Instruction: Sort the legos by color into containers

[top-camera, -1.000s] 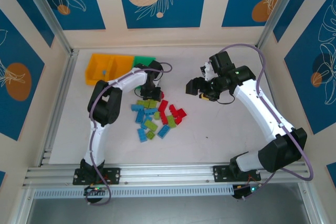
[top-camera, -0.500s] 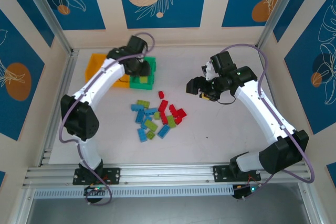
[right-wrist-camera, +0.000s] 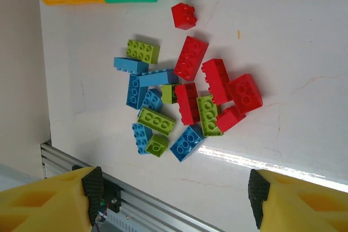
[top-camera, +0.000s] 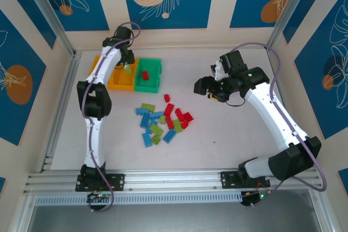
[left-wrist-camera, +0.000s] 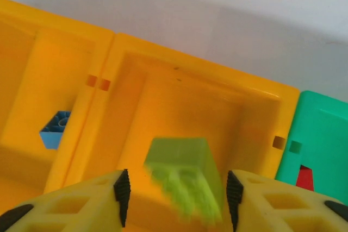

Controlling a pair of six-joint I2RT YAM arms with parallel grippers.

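Left gripper (left-wrist-camera: pixel 178 199) jaws stand parted about a blurred lime brick (left-wrist-camera: pixel 179 158) above the middle bin (left-wrist-camera: pixel 163 91), 11 o'clock on the worktop. Right gripper (right-wrist-camera: pixel 174 189) jaws gape empty.

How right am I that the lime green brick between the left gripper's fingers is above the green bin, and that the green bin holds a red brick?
Not quite. The left wrist view shows the lime green brick between the left gripper's fingers above the middle orange-yellow bin, not the green bin. The green bin does hold a red brick.
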